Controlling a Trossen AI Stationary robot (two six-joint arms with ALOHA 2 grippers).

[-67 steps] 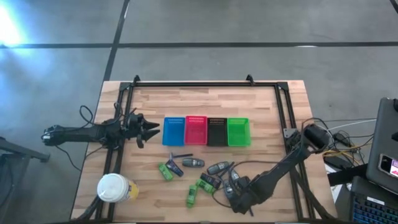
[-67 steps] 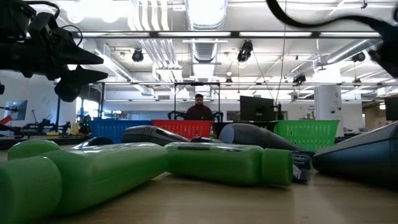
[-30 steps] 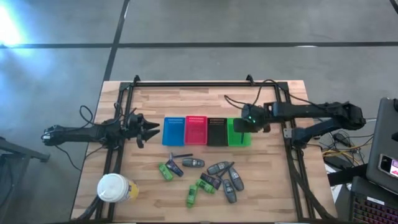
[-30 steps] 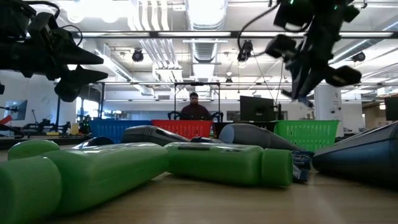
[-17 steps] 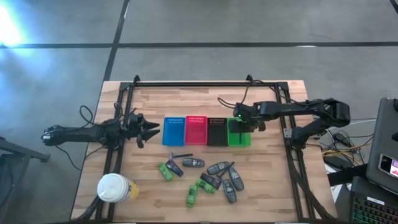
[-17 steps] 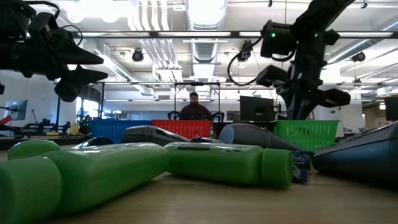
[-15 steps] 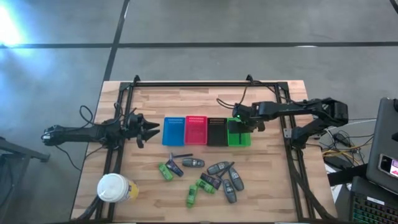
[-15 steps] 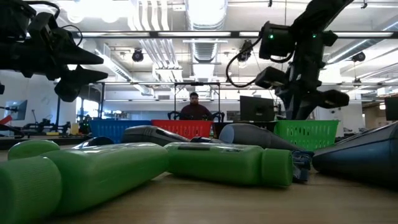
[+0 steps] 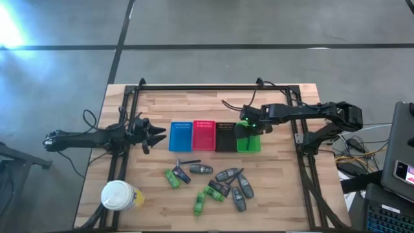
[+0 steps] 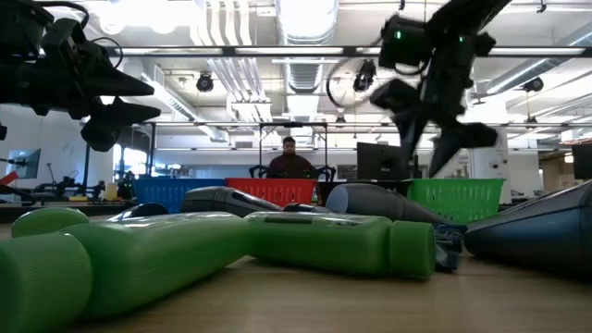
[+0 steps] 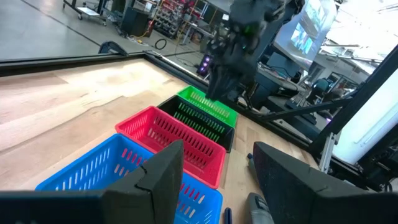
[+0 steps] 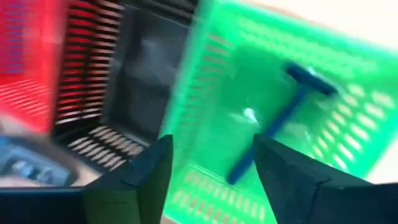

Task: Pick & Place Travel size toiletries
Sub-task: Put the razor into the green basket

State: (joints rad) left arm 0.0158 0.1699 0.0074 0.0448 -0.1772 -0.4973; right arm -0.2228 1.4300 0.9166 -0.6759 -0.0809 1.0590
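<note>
Right claw (image 12: 211, 168) gapes above green basket (image 12: 348, 93), blue razor (image 12: 283, 121) lying inside

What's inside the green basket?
A thin blue razor lies on the floor of the green basket. The right gripper, open, hovers over it and hides the basket's far left part.

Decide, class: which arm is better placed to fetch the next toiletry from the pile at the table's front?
Probably the right. Its open, empty gripper hangs over the green basket, where a razor lies, almost directly behind the toiletries. The left gripper waits beside the blue basket, also open.
</note>
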